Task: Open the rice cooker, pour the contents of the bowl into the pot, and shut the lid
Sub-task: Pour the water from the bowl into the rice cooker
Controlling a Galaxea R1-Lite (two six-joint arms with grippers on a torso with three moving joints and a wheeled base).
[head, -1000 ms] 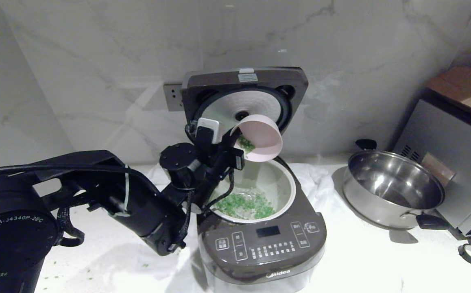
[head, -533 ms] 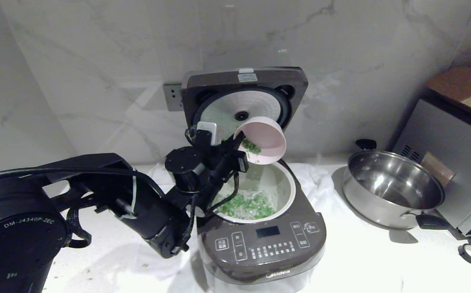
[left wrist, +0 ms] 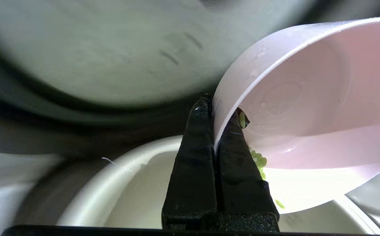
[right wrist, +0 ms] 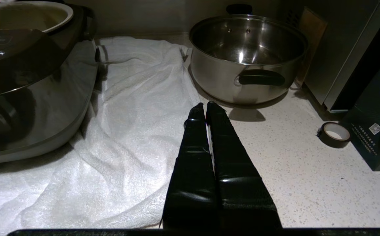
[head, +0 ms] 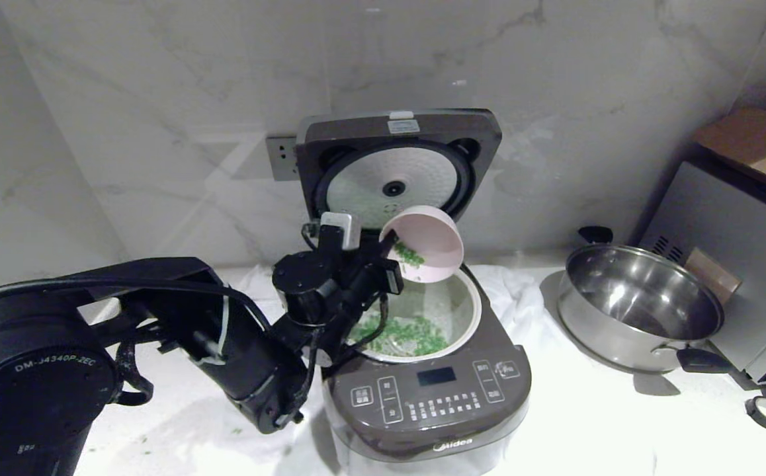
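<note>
The left gripper (head: pixel 383 254) is hiding the pot's (head: pixel 469 311) near rim; behind it, the lid (left wrist: pixel 111 65) is showing only as blur.

Left arm working, right arm parked.
My left gripper (head: pixel 386 254) reaches up and forward from the left, wrist rolled, fingers (left wrist: pixel 196 154) pinched tight together. My right gripper (right wrist: pixel 206 108) sits low, pressed closed, pointing forward.

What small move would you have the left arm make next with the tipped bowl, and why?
Probably tip the bowl a little further. The left gripper pinches its rim over the pot, yet some green bits cling inside while most already lie in the pot.
</note>
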